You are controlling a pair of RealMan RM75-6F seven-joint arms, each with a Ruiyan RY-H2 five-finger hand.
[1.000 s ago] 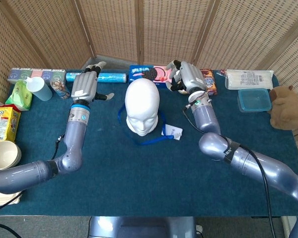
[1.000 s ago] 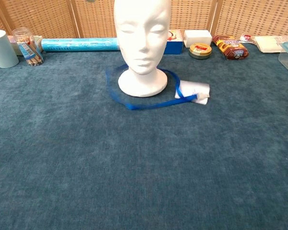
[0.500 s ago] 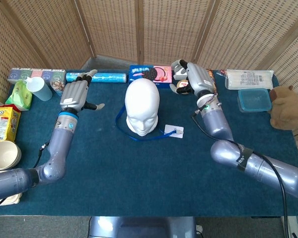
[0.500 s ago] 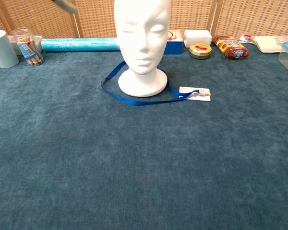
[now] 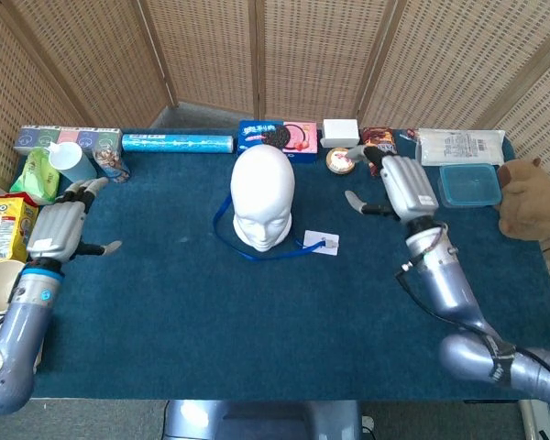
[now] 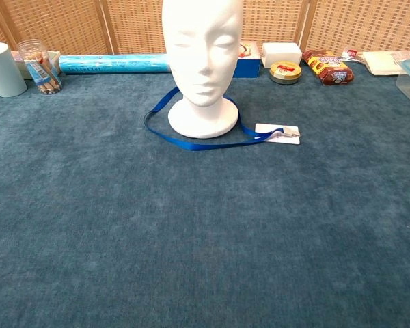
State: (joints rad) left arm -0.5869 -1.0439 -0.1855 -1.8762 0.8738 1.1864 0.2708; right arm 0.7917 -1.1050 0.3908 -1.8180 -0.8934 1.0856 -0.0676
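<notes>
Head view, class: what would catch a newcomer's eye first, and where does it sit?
The white foam head stands mid-table on the blue cloth, with a blue lanyard looped round its base and a white card at its right. A left robot hand and right robot hand hover either side, fingers apart.

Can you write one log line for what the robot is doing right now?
left robot hand: open | right robot hand: open | blue ribbon lanyard: around white foam head

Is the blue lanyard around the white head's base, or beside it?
Around: the blue lanyard loops the foam head base, its badge flat beside.
</notes>
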